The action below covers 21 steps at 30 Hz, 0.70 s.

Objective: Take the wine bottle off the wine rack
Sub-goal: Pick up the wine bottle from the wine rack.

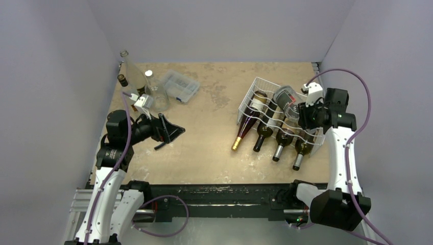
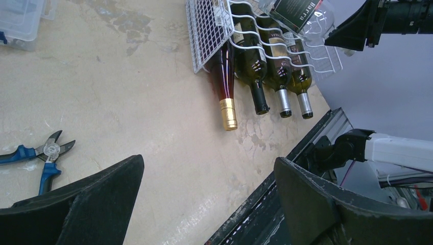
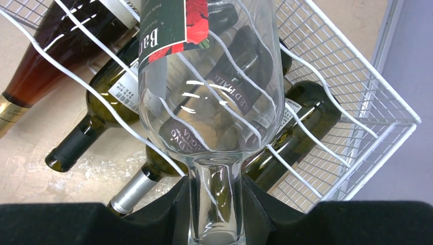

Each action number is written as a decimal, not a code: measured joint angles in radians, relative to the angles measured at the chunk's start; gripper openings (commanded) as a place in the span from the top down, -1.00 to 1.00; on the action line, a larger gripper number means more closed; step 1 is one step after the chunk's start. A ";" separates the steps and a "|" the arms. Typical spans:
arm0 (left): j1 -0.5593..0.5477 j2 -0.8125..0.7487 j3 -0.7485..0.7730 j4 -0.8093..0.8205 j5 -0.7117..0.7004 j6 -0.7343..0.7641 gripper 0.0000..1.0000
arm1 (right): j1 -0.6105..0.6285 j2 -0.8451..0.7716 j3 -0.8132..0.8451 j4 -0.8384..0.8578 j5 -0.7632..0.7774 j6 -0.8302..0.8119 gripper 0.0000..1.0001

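Observation:
The white wire wine rack (image 1: 257, 84) lies at the right of the table with several dark bottles (image 1: 263, 130) in its cradles, necks toward me. A clear wine bottle (image 1: 286, 98) with a dark label is tilted above them. My right gripper (image 1: 305, 115) is shut on its neck. In the right wrist view the black fingers (image 3: 173, 214) clamp the glass neck of the clear bottle (image 3: 214, 102) from both sides, over the rack (image 3: 357, 87). My left gripper (image 1: 171, 133) hovers open and holds nothing over the table's left half, far from the rack (image 2: 207, 30).
Tall clear bottles (image 1: 134, 76) and a clear plastic compartment box (image 1: 178, 86) stand at the back left. Blue-handled pliers (image 2: 35, 155) lie on the table near my left gripper (image 2: 209, 189). Grey walls close in on three sides, the right one close behind the rack.

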 measured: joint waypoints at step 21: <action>0.000 -0.001 0.000 0.008 0.003 0.000 -1.00 | 0.006 -0.019 0.084 0.004 -0.061 0.016 1.00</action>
